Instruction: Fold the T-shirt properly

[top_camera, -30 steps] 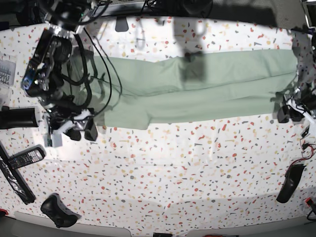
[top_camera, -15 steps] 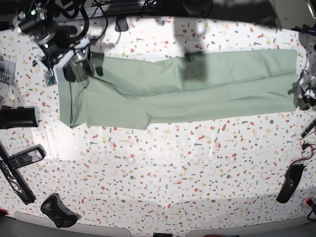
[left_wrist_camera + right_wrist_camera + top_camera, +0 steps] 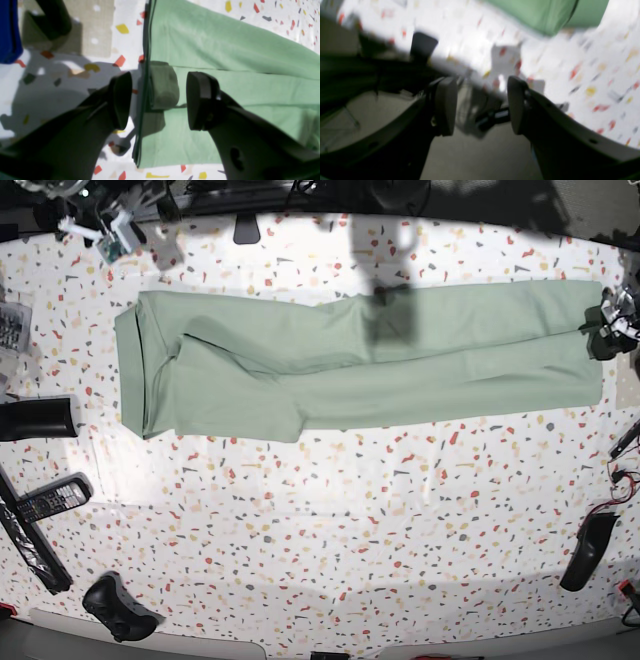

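Note:
The T-shirt (image 3: 450, 350) lies flat as a long pale green band across the far half of the table, folded lengthwise. My left gripper (image 3: 606, 330) hovers at its right end. In the left wrist view this gripper (image 3: 160, 100) is open above the folded edge of the T-shirt (image 3: 225, 62), nothing between its fingers. My right gripper (image 3: 108, 232) is at the far left corner, off the cloth. The blurred right wrist view shows that gripper (image 3: 482, 105) open and empty, with a corner of the T-shirt (image 3: 545, 15) at the top.
At the left edge lie a black cylinder (image 3: 35, 418), a remote (image 3: 50, 498) and a game controller (image 3: 120, 608). A dark curved object (image 3: 585, 550) and cables sit at the right edge. A blue thing (image 3: 7, 30) and a beige patch (image 3: 82, 27) lie beyond the shirt's end.
My right arm has swung from the shirt's near-left corner to the table's far left corner, leaving the left end uncovered. My left gripper has moved farther back along the right end.

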### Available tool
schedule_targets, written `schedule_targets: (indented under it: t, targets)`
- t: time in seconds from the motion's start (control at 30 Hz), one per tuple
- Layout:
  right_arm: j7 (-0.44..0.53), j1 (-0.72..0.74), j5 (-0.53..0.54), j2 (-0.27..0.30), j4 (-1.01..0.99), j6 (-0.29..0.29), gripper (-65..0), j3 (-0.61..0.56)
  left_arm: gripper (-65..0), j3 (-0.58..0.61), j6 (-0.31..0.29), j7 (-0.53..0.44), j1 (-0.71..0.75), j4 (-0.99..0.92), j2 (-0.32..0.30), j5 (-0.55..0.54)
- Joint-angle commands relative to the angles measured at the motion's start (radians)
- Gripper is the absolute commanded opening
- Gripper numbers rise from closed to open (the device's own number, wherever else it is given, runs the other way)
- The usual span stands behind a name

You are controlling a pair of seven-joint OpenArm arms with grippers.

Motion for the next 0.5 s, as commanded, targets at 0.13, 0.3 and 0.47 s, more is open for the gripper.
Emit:
schedule_targets:
  t: [0.13, 0.3, 0.47]
  targets:
    - [-0.041, -0.133, 0.061, 0.012, 0.019, 0.006, -33.8, 0.003, -32.9, -0.006, -0.007, -0.027, -0.005, 0.013, -0.019, 0.050]
    - [-0.064, -0.241, 0.104, 0.058, 0.019, 0.006, -33.8, 0.003, -32.9, -0.006, -0.007, -0.101, -0.007, -0.071, -0.019, 0.142]
    - [-0.068, -0.254, 0.105, 0.069, 0.019, 0.006, -33.8, 0.003, -32.9, -0.006, -0.117, -0.023, -0.031, -0.184, -0.018, -0.051]
